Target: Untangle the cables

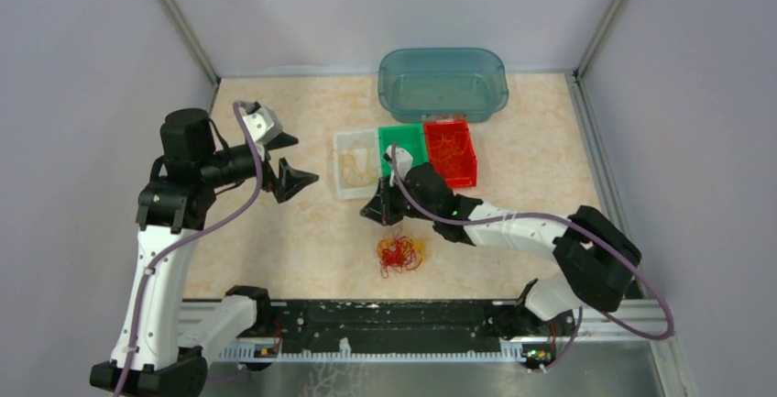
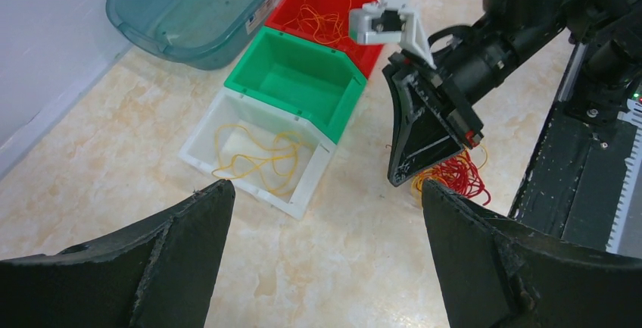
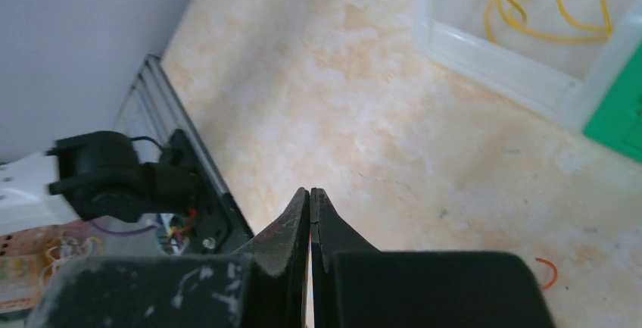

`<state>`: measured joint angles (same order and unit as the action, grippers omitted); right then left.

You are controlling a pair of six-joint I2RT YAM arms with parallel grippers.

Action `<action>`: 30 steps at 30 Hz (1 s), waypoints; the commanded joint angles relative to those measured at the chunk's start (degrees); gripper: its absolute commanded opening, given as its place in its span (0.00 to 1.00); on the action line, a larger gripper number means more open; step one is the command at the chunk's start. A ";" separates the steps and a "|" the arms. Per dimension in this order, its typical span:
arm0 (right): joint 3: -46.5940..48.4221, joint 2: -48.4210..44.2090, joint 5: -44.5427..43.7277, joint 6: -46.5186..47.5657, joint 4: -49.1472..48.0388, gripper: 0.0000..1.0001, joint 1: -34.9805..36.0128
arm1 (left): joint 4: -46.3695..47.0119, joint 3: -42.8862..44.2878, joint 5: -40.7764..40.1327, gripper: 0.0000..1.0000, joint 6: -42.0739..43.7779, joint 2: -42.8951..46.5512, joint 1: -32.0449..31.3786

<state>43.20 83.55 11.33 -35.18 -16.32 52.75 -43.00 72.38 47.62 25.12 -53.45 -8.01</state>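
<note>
The right arm is extended forward-left, with its end effector (image 1: 380,210) steeply tilted and clenched on nothing, raised just beyond the far edge of the cables (image 1: 400,253), which are clumped on the table (image 1: 275,241). The left end effector (image 1: 298,160) is held raised and fully released.

walls (image 1: 82,67): plain grey | tabletop (image 1: 302,232): beige marbled | corner posts (image 1: 178,16): metal

Table top (image 1: 275,232): beige marble-look surface, smooth, low sheen. Far tub (image 1: 443,82): teal translucent plastic, glossy. White bin (image 2: 316,176): milky semi-transl. plastic. Green bin (image 2: 303,78), red bin (image 2: 290,6): opaque plastic, glossy. Cables (image 1: 399,254): hair-thin, smooth-coated. Left gripper (image 2: 327,185), right gripper (image 3: 310,192): matt black, grainy, edges scuffed pale. Near rail (image 1: 385,319): matt black w/ white chips.
</note>
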 commanded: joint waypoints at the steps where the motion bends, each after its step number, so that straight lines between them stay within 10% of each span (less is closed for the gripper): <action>1: 4.40 -7.84 3.08 -0.53 -4.44 0.00 0.52 | -0.85 -0.82 2.58 0.99 0.10 1.39 -0.16; 5: 7.53 -10.35 3.65 1.56 2.62 0.01 0.51 | -0.57 -1.91 4.35 0.99 -0.46 2.02 -0.16; 11: 6.30 -11.23 -1.34 7.06 16.95 0.51 0.56 | -0.17 -2.88 4.77 0.99 -0.21 2.82 -0.16; 30: 5.84 -3.02 -11.58 6.05 24.34 0.47 10.09 | -0.28 -1.74 3.33 0.99 -0.25 2.37 -0.12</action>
<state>45.89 78.52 2.74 -28.99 8.16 62.33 -43.03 70.00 50.57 25.04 -51.33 -8.01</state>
